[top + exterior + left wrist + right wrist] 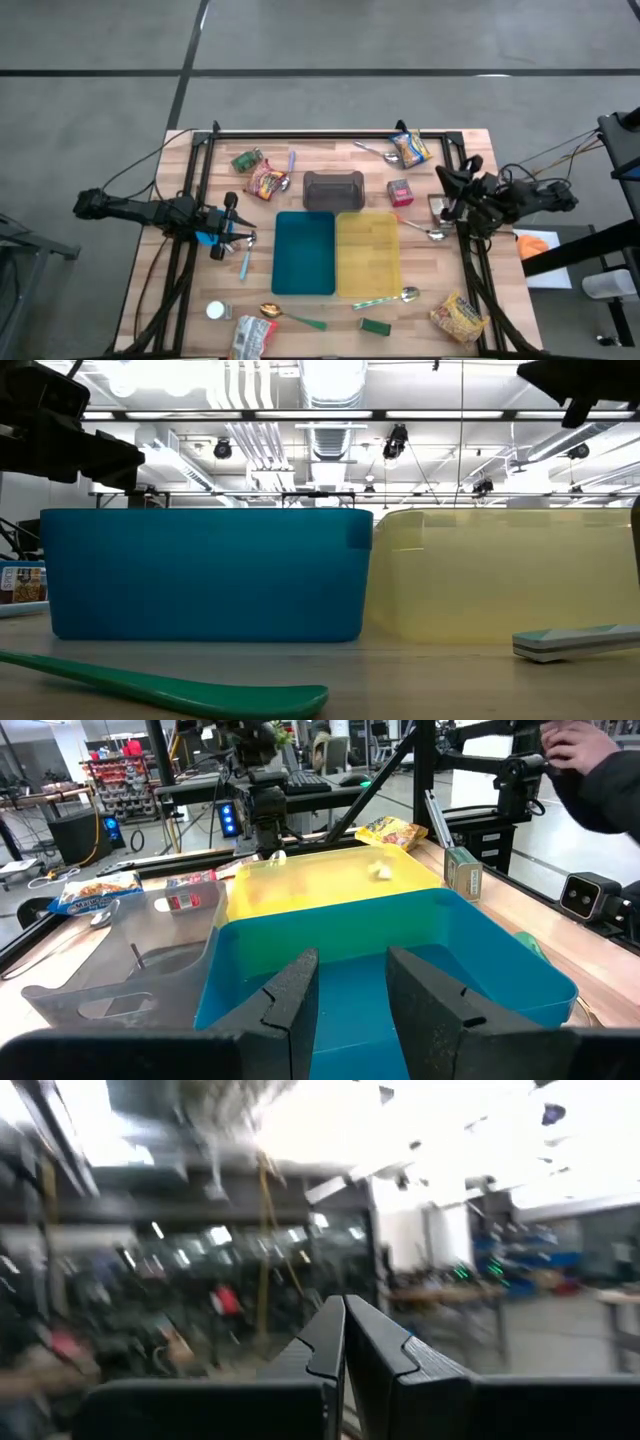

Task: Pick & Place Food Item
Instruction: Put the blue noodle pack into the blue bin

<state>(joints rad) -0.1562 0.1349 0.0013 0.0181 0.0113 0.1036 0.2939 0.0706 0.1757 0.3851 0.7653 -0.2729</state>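
1. We see the blue bin (304,252) and yellow bin (368,253) at table centre, both apparently empty.
2. The red snack packet (268,182) lies just beyond the blue bin's far-left corner.
3. Our left gripper (243,237), fingers narrowly apart and empty, hovers left of the blue bin; our right gripper (345,1342) is closed. We judge picking not yet begun: next, reach a packet.

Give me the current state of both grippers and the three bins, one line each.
left gripper: fingers partly open, nothing between them, facing the bins
right gripper: fingers shut, empty, raised at the table's right edge
blue bin: upright, empty
yellow bin: upright, against the blue bin, seems empty
grey bin: upright, empty
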